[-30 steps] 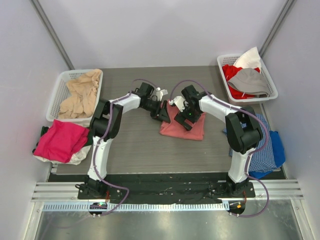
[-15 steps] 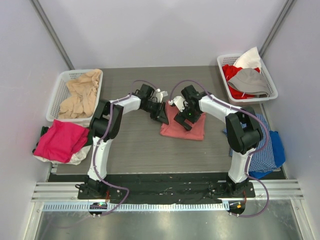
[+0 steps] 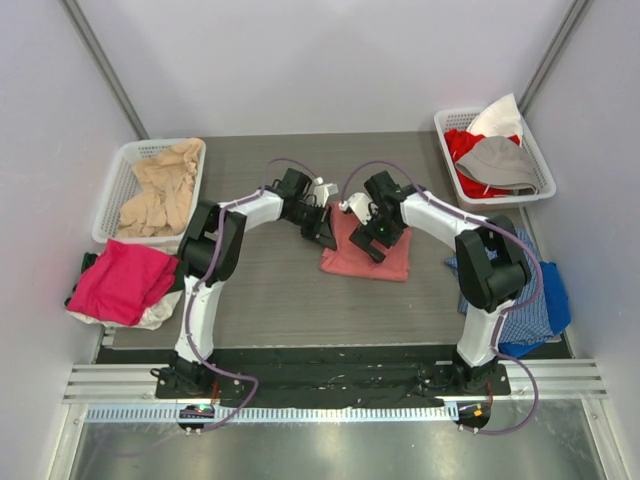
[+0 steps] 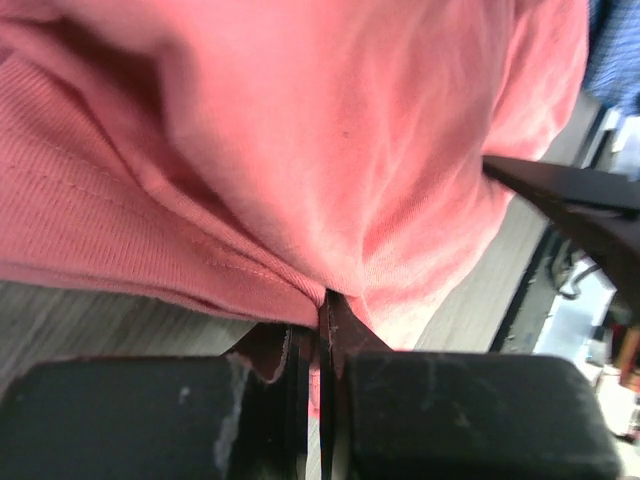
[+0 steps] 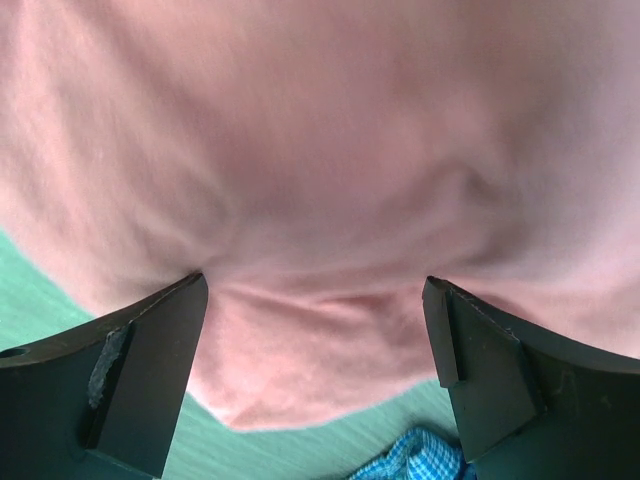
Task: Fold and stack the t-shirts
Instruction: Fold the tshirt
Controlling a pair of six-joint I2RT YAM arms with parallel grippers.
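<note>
A folded salmon-red t-shirt (image 3: 372,256) lies at the middle of the table. My left gripper (image 3: 324,229) is at its left edge, shut on a fold of the shirt (image 4: 300,170); the cloth is pinched between the closed fingers (image 4: 345,330). My right gripper (image 3: 378,238) is on top of the shirt, open, pressing down with the cloth (image 5: 320,180) spread between its fingers (image 5: 150,350). A magenta-pink t-shirt (image 3: 122,280) lies at the left edge. Beige t-shirts (image 3: 165,190) fill the left basket. A red t-shirt (image 3: 470,150) and a grey hat (image 3: 500,162) lie in the right basket.
A white basket (image 3: 115,190) stands at the back left, another white basket (image 3: 540,160) at the back right. Blue checked cloth (image 3: 530,295) lies at the right edge, also showing in the right wrist view (image 5: 415,460). Grey walls close in the table.
Hardly anything differs. Both grippers stay at the salmon-red shirt; the right arm's elbow has shifted very slightly.
</note>
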